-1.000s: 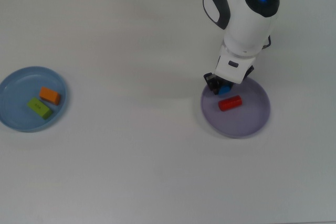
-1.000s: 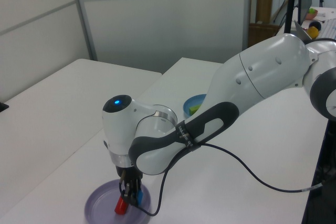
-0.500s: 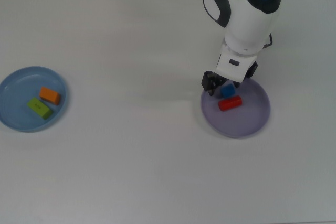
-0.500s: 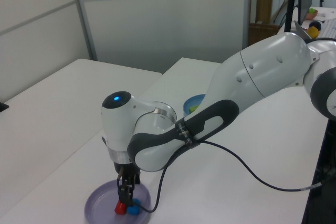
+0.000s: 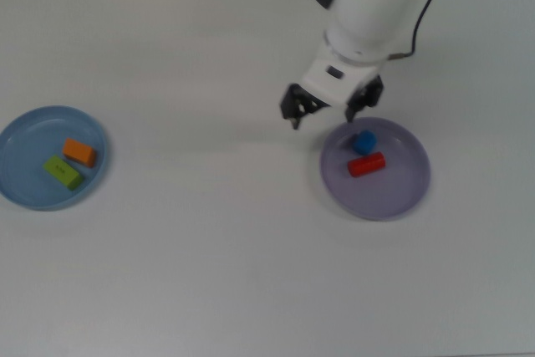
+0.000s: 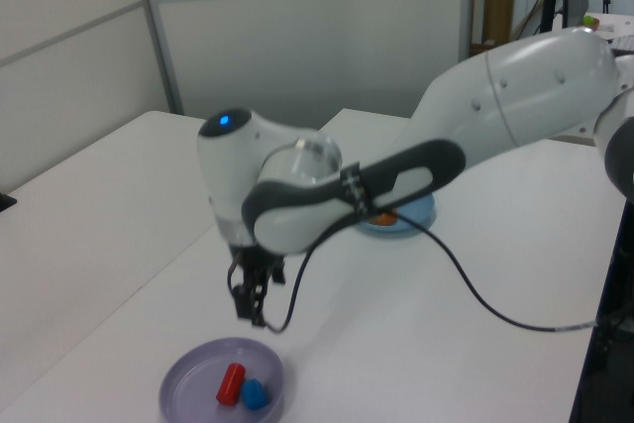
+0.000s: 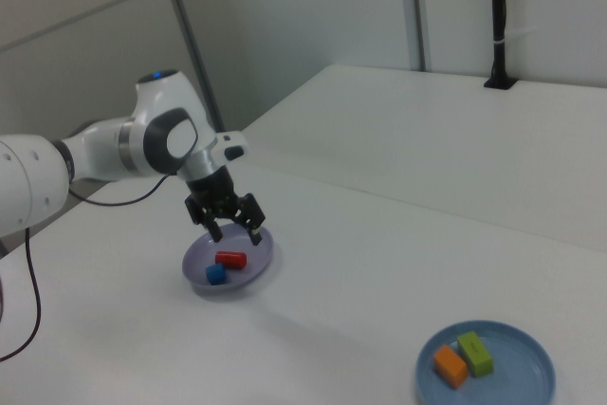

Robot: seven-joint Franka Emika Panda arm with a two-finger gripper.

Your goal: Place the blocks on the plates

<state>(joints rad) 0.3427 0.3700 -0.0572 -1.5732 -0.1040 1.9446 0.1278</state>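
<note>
Gripper [image 5: 328, 108] hangs released above the bench; I see blue cube [image 5: 364, 141] and red cylinder [image 5: 366, 164] on the lavender plate [image 5: 410, 186], orange and green on the blue plate [image 5: 21, 135]. I'd lift straight clear.

Even, diffuse light falls on the white bench [image 5: 209, 273] in all three views, bright enough that its surface looks nearly featureless in the top view, with only a faint soft shadow beside the lavender plate [image 5: 393, 190] and under the arm. In the left view the arm's white shell [image 6: 515, 106] carries mild sheen and looks slightly smeared. The right view is a little greyer and softer overall, with a pale shadow on the bench near the light blue plate [image 7: 517, 391].
</note>
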